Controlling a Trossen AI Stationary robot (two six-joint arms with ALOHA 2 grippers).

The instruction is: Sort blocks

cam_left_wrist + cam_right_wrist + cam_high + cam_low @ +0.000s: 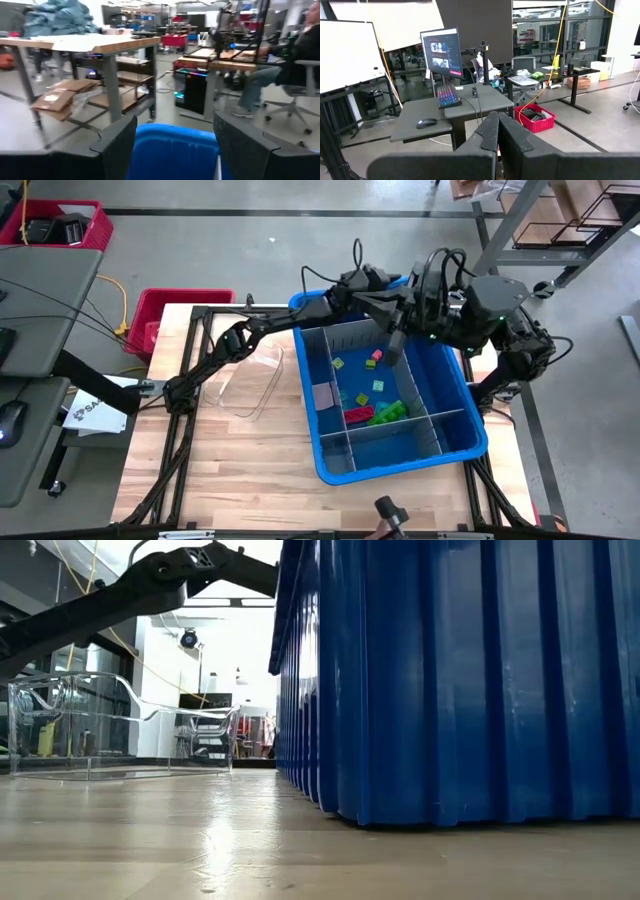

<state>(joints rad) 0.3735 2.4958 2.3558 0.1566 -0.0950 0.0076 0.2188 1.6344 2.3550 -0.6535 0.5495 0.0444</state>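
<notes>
The left tool (175, 145) is hanging over the blue bin (452, 388) with its fingers spread wide, gripping nothing. The right tool (497, 137) is sitting pinched closed, empty. The blocks (378, 408) are lying scattered in the bin's large compartment.

Even overhead light falls on the pale wooden tabletop (250, 460) in the high view, with only soft shadows under the arms. In the low view, bright windows behind wash out the background, and their glare streaks across the wood beside the large blue plastic bin (460, 680). The left wrist view is smeared with blur; the right wrist view is sharp.
</notes>
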